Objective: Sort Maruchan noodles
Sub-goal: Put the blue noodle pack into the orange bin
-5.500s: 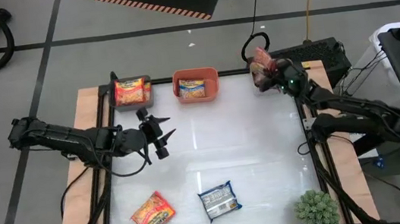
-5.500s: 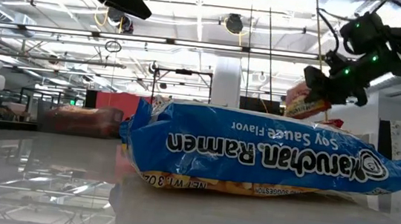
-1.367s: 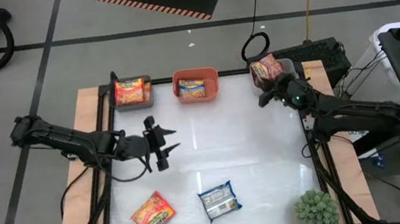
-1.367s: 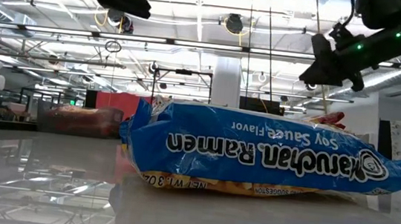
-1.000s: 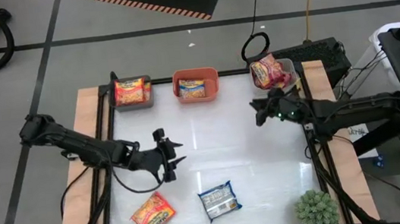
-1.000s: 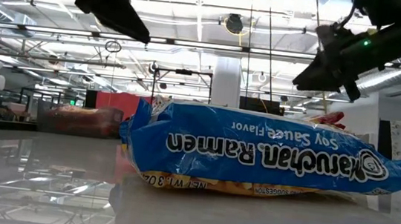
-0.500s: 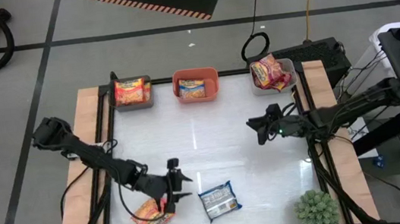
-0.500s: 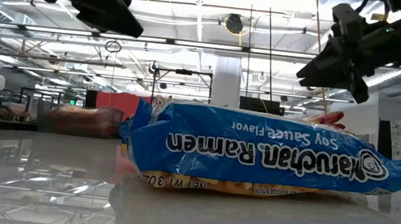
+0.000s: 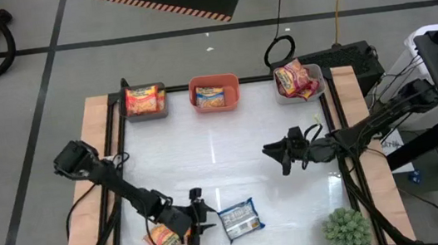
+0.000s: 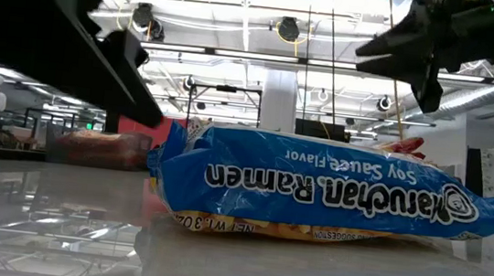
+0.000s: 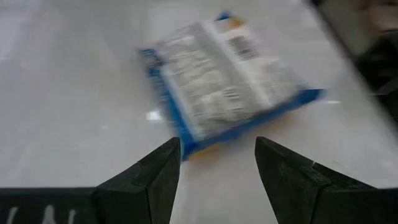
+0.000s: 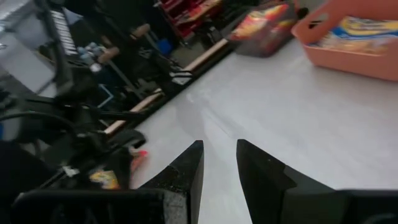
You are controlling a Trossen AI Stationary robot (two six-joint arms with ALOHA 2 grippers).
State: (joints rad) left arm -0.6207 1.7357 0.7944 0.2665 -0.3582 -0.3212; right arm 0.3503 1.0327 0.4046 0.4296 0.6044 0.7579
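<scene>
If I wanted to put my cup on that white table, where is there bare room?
The middle is bare, between the three bins along the far edge, like the orange bin, and the blue packet. The near left is crowded: the left gripper, the red packet. The right gripper hangs right of centre.

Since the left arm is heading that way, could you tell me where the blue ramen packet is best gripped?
Probably across its short end nearest the left pincer. The blue ramen packet lies flat, slightly skewed, on the table, so I would come from above, open fingers straddling that end where the puffy packet gives something to pinch.
</scene>
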